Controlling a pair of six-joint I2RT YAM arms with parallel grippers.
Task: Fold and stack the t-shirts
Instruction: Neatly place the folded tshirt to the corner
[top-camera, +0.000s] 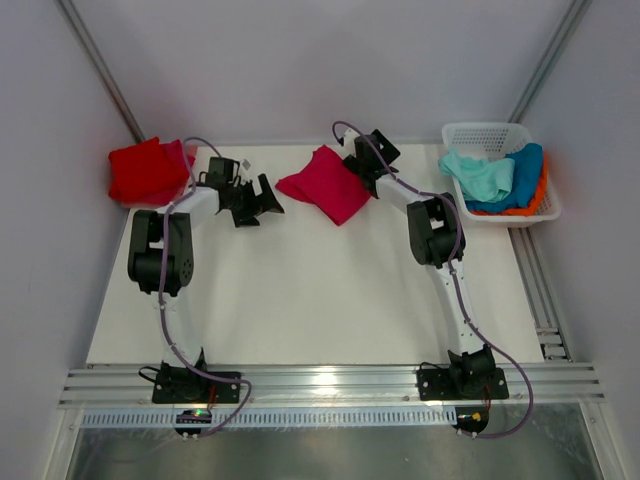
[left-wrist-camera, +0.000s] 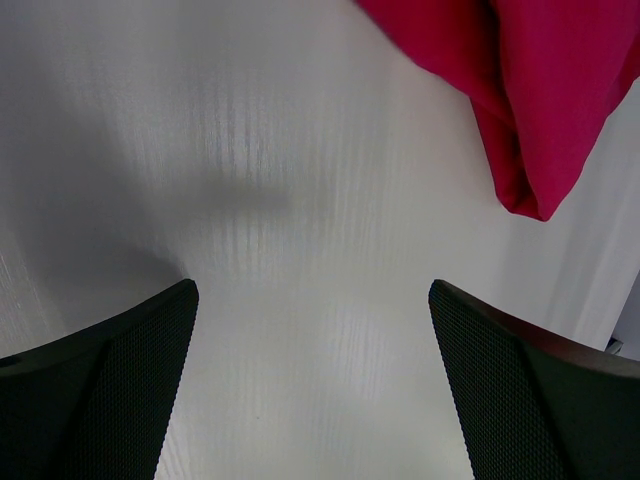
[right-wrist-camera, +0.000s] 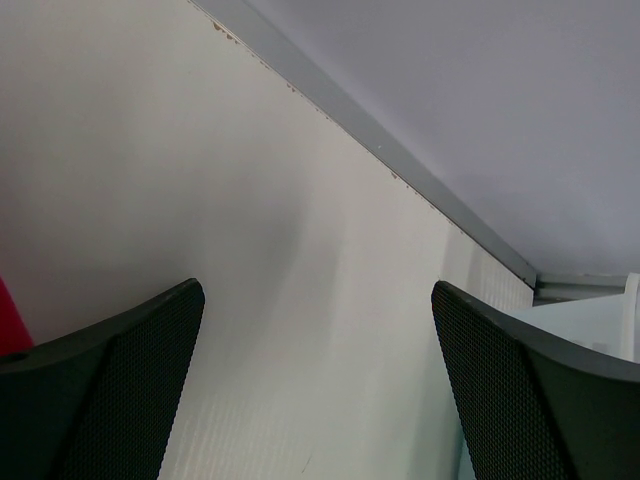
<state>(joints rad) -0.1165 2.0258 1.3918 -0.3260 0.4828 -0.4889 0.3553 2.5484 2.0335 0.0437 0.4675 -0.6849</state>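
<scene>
**Ana:** The left hand (top-camera: 257, 208), how does it stand?

**Ben:** Its two dark fingers are spread wide with nothing between them. In its wrist view, the left hand (left-wrist-camera: 312, 290) shows only bare white desk (left-wrist-camera: 300, 180) in the gap. It hangs over the desk (top-camera: 300, 300) past the middle, on the left side.

**Ana:** And the right hand (top-camera: 366, 150)?

**Ben:** It is also wide and empty. It sits farther back, close to the rear edge. Its own camera looks between the fingers at the desk and the grey wall (right-wrist-camera: 500, 100) beyond.

**Ana:** Where are the shirts?

**Ben:** A crimson-pink t-shirt (top-camera: 325, 185) lies as a folded bundle between the two hands. It is near the left hand and just beside the right one. One corner of the crimson-pink t-shirt (left-wrist-camera: 520, 90) shows at the top right of the left wrist view. I cannot tell whether the right hand touches it.

**Ana:** Any others?

**Ben:** A red t-shirt (top-camera: 148, 170) lies bundled in the far left corner, behind the left arm. In the far right corner is a white lattice basket (top-camera: 490, 129). It holds a mint-green t-shirt (top-camera: 480, 176), a blue t-shirt (top-camera: 523, 168) and an orange t-shirt (top-camera: 541, 193), all heaped loosely together.
</scene>
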